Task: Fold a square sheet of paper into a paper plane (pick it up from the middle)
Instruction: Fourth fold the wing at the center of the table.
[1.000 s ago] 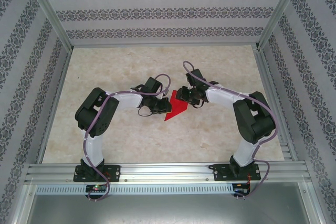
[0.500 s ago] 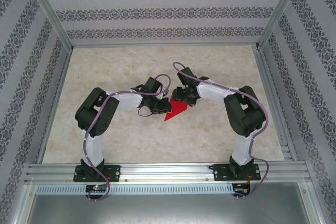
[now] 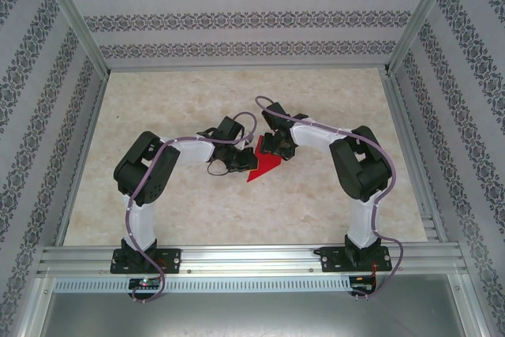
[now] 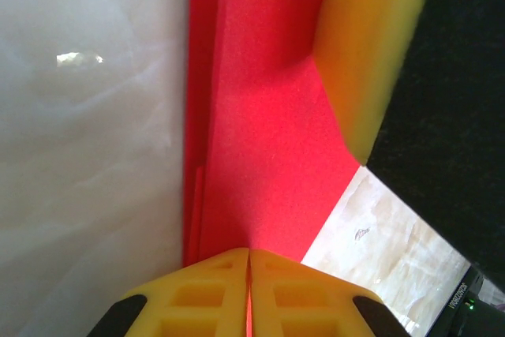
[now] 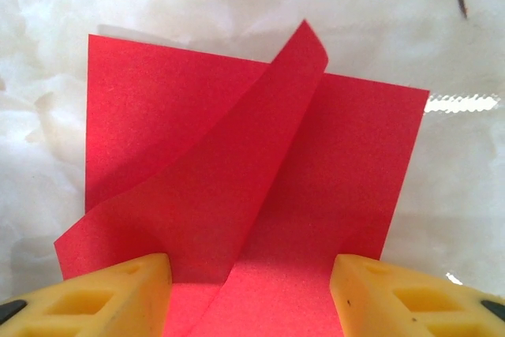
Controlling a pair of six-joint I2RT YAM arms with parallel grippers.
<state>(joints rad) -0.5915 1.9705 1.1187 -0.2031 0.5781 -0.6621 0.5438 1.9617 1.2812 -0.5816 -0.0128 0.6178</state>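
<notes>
A: Table point(image 3: 158, 195), middle: the red sheet point(image 3: 264, 165) rests between both arms, partly folded, with one flap curling up.
B: The step reads as an early fold. Left gripper point(image 4: 248, 293) is pinched tight on the sheet's edge. Right gripper point(image 5: 251, 274) has its jaws half apart, astride the flap, gripping nothing.
A: The next move likely calls for flattening that flap into a crease. No containers noted.

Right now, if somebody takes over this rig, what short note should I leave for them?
Left gripper: shut on the red sheet of paper, pinching its edge.
Right gripper: open, one finger on each side of the sheet, not gripping.
Sheet: in the middle of the table, one flap curled up over the rest.
Done: folding begun.
Left: flatten and crease this flap, then make the other folds into a plane.
</notes>
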